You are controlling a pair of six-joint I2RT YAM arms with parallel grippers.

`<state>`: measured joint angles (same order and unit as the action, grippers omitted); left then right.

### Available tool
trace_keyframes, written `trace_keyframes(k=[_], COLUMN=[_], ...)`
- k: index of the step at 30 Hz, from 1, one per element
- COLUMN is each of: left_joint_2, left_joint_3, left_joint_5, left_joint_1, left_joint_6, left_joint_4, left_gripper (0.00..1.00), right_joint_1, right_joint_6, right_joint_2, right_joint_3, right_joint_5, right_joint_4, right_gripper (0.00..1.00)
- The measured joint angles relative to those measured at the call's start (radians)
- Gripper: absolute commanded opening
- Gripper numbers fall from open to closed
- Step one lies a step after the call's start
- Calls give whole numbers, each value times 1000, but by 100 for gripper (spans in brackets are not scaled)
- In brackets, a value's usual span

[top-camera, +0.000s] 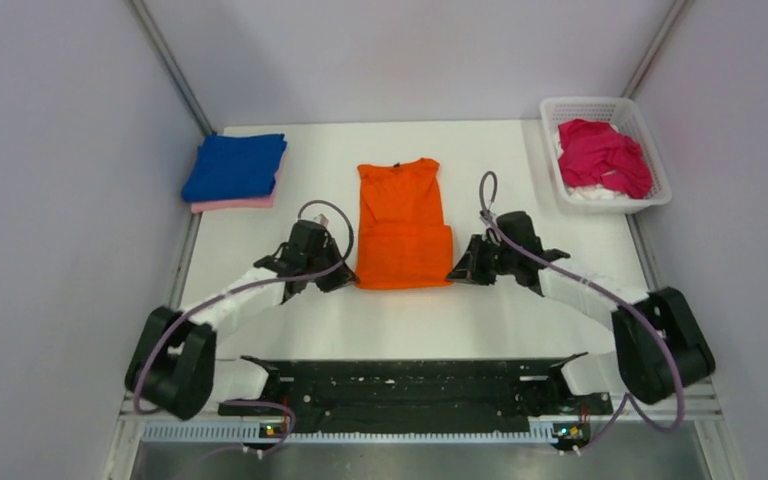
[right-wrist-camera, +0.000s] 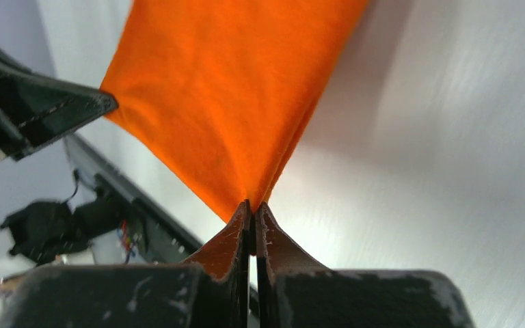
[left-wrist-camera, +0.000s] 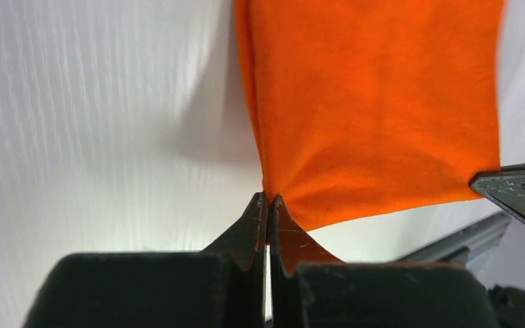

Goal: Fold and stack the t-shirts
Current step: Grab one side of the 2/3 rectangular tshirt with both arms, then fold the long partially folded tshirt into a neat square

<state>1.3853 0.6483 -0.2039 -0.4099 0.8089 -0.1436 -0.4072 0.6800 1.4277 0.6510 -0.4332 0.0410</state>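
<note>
Top view first: the orange t-shirt (top-camera: 401,225) is in the middle of the white worktop (top-camera: 410,330), collar at the far end, near end folded up into a wider double band and held up off the surface. My left pincer (top-camera: 343,280) sits at its near left corner and my right pincer (top-camera: 457,272) at its near right corner. Far left there's a folded blue t-shirt (top-camera: 234,166) stacked on a pale pink t-shirt (top-camera: 232,204), only the pink edge peeking out. Far right, the magenta t-shirt (top-camera: 605,155) is crumpled in the white lattice basket (top-camera: 653,140), with some white cloth under it.

Left wrist view: my left pincer (left-wrist-camera: 268,198) is pinched fully together on a corner of the orange t-shirt (left-wrist-camera: 376,102), and the cloth puckers right at the tips. The rest of the fabric spreads away over the worktop (left-wrist-camera: 96,137). The tip of my right pincer (left-wrist-camera: 519,195) pokes in at the right edge.

Right wrist view: same deal. My right pincer (right-wrist-camera: 253,205) is clamped tight on the other corner of the orange t-shirt (right-wrist-camera: 232,89), creases fanning out from the grip. My left pincer (right-wrist-camera: 41,113) shows at the left.
</note>
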Motion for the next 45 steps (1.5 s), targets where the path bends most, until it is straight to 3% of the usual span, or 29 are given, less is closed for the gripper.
trace_keyframes(k=[7, 10, 15, 20, 29, 45], left_joint_2=[-529, -664, -734, -659, -391, 125], left_joint_3=[-11, 3, 17, 39, 163, 414], left_joint_5=[16, 34, 74, 132, 258, 129], left_joint_1=[-37, -39, -39, -40, -14, 121], left_joint_6=[-7, -17, -29, -40, -75, -143], left_joint_4=[-257, -326, -354, -326, -248, -92], left_gripper=[0, 0, 0, 0, 0, 0], right_joint_1=[-10, -10, -4, 27, 124, 205], right_joint_6=[-14, -8, 6, 59, 143, 135], right_joint_2=[-373, -443, -448, -369, -141, 208], right_joint_3=[-29, -28, -12, -7, 2, 187], right_joint_5=[-182, -230, -267, -302, -346, -325], right_joint_4=[118, 129, 124, -3, -221, -324], right_gripper=[0, 0, 0, 0, 0, 0])
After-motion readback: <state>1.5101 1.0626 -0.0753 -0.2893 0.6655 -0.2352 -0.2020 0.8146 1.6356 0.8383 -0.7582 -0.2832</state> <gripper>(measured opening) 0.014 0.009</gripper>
